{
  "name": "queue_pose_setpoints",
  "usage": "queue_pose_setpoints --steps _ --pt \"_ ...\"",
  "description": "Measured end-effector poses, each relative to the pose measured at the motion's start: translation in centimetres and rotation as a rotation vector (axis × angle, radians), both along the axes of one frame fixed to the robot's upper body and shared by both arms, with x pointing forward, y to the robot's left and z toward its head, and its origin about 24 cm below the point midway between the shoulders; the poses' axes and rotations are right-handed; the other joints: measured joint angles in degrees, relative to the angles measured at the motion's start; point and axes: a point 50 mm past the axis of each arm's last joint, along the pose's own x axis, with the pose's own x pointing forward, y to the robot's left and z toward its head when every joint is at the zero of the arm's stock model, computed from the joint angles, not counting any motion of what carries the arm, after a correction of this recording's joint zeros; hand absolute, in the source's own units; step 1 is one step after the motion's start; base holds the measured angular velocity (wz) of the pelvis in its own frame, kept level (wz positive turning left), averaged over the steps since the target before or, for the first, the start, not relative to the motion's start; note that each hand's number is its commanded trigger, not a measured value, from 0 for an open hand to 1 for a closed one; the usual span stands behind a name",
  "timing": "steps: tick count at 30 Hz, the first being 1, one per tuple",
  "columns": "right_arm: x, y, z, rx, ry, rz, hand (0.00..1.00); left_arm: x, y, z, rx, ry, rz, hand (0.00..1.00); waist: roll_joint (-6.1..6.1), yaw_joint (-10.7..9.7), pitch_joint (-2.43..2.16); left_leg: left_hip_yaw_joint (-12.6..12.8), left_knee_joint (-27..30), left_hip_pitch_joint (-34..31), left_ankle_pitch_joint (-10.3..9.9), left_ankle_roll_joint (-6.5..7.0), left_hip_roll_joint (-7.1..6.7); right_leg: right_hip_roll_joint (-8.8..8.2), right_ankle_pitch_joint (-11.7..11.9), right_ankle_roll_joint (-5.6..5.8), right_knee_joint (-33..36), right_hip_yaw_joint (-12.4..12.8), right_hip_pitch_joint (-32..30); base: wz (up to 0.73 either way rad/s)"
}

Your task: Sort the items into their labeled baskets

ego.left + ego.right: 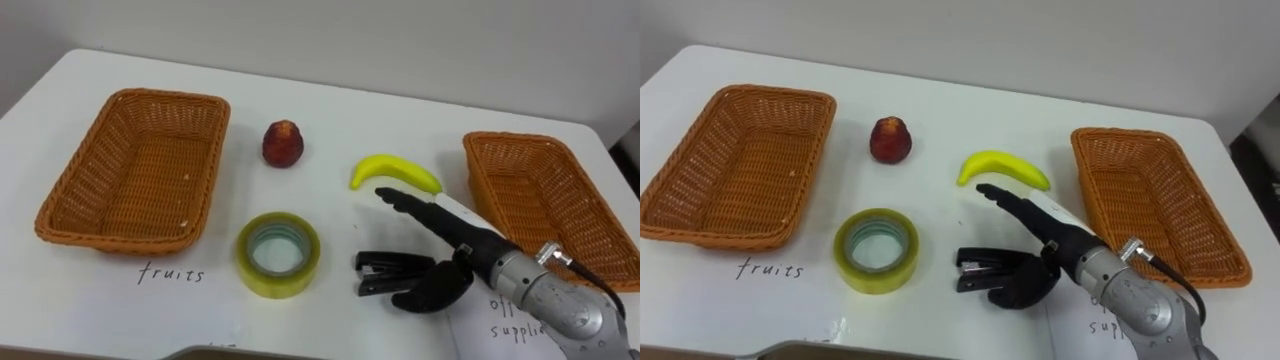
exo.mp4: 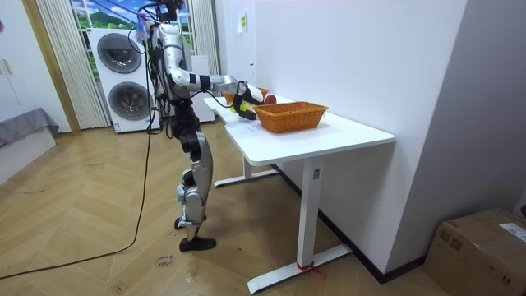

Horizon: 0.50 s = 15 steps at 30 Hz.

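The right hand (image 1: 458, 250), open and empty just beside the stapler (image 1: 385, 272), should close squarely round it before lifting toward the right basket (image 1: 515, 138).

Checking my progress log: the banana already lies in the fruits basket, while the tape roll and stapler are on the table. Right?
Not quite. The left eye view shows the banana on the table, right of the fruits basket, not in it. The tape roll and stapler are on the table, as said.
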Motion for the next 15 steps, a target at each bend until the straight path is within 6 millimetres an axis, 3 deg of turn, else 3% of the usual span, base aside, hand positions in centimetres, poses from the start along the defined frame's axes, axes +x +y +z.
queue_pose_setpoints --steps 15 --pt "-0.10 -0.09 -0.29 -0.005 0.037 0.004 0.00 0.01 0.00 0.00 0.000 0.000 0.001 0.00 -0.10 -0.03 0.14 0.01 -0.03 -0.08 0.00 0.00 0.00 0.05 0.00 0.00 -0.37 0.00 0.06 0.00"
